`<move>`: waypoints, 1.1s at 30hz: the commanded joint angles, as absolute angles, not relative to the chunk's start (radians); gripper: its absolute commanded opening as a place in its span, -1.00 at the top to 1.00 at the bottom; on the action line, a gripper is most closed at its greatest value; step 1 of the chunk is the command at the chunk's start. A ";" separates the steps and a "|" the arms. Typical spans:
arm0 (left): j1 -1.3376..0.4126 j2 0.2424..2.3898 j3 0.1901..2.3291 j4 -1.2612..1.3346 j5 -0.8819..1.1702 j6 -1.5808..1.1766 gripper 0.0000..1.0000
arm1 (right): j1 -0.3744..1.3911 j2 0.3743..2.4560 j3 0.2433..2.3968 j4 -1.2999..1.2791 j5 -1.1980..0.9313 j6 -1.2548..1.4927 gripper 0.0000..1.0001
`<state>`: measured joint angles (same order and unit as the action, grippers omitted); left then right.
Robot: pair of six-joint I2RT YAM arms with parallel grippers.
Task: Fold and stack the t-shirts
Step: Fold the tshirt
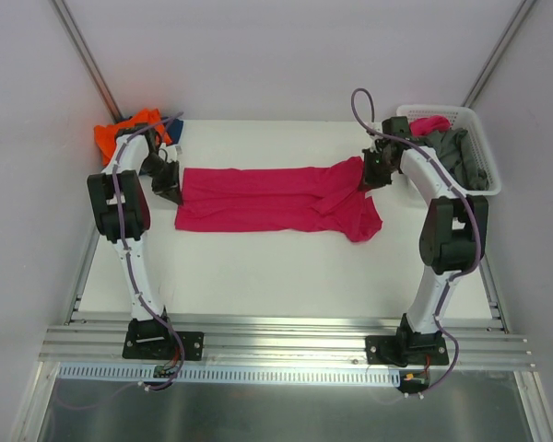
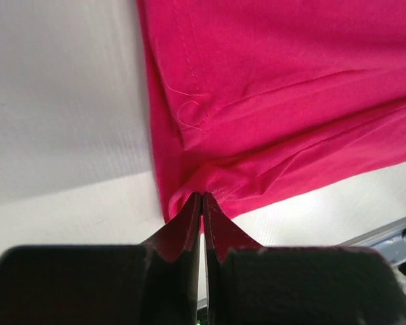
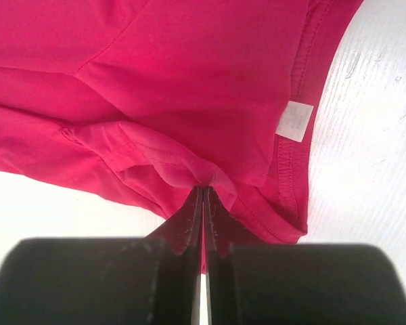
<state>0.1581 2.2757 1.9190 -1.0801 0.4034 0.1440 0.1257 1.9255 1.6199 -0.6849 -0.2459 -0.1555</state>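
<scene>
The large magenta-pink cloth t-shirt (image 1: 267, 198) lies stretched across the white table (image 1: 258, 276) — nine o'clock to three; the left gripper (image 2: 201, 198) clamps its nine o'clock edge. The right gripper (image 3: 203, 191) pinches the collar end.

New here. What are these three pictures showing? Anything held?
Two small robot arms are bolted at the near edge of a white table. The wide picture comes from a fixed camera above and behind them; the two close-ups come from a camera on each wrist. A magenta t-shirt lies stretched across the table. The left gripper is shut on one end of it, the right gripper on the collar end. An orange t-shirt is bunched at the far left corner; a white basket at far right holds more clothes.
</scene>
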 commanded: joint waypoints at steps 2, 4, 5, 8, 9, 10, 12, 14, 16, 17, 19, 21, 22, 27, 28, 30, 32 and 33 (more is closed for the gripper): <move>0.164 2.270 1.980 -1.069 0.339 0.129 1.00 | 0.127 1.930 1.678 -0.677 -0.226 -0.181 0.99; 0.164 2.267 1.983 -1.063 0.315 0.120 1.00 | 0.126 1.940 1.689 -0.675 -0.216 -0.184 0.99; 0.164 2.266 1.983 -1.057 0.307 0.111 1.00 | 0.126 1.944 1.692 -0.673 -0.215 -0.184 0.99; 0.167 2.272 2.000 -1.048 0.276 0.107 1.00 | 0.124 1.956 1.710 -0.676 -0.210 -0.186 0.99; 0.167 2.279 2.005 -1.046 0.265 0.107 1.00 | 0.124 1.957 1.715 -0.673 -0.206 -0.186 0.99; 0.166 2.283 2.011 -1.045 0.262 0.110 1.00 | 0.123 1.962 1.720 -0.672 -0.203 -0.186 0.99; 0.167 2.290 2.026 -1.045 0.246 0.118 1.00 | 0.123 1.970 1.735 -0.672 -0.196 -0.186 0.99; 0.167 2.290 2.034 -1.042 0.236 0.117 1.00 | 0.121 1.979 1.747 -0.670 -0.190 -0.186 0.99; 0.166 2.292 2.039 -1.039 0.230 0.117 1.00 | 0.121 1.986 1.762 -0.670 -0.183 -0.187 1.00; 0.166 2.295 2.046 -1.037 0.224 0.117 1.00 | 0.121 1.990 1.769 -0.670 -0.181 -0.187 0.99; 0.166 2.302 2.055 -1.035 0.216 0.118 1.00 | 0.121 1.997 1.781 -0.667 -0.175 -0.187 0.99; 0.167 2.316 2.069 -1.029 0.203 0.117 1.00 | 0.120 2.009 1.787 -0.666 -0.172 -0.192 1.00; 0.166 2.321 2.072 -1.028 0.192 0.118 1.00 | 0.121 2.016 1.795 -0.664 -0.169 -0.193 0.99; 0.147 2.352 2.114 -1.017 0.161 0.121 1.00 | 0.121 2.060 1.825 -0.660 -0.140 -0.219 0.99; 0.144 2.358 2.129 -1.016 0.149 0.123 1.00 | 0.123 2.066 1.842 -0.663 -0.135 -0.222 0.99; 0.137 2.364 2.143 -1.011 0.144 0.124 1.00 | 0.121 2.078 1.856 -0.664 -0.123 -0.225 0.99; 0.127 2.368 2.163 -1.008 0.134 0.126 1.00 | 0.121 2.085 1.864 -0.664 -0.117 -0.229 0.99; 0.123 2.368 2.169 -1.005 0.130 0.124 1.00 | 0.121 2.083 1.862 -0.664 -0.112 -0.229 0.99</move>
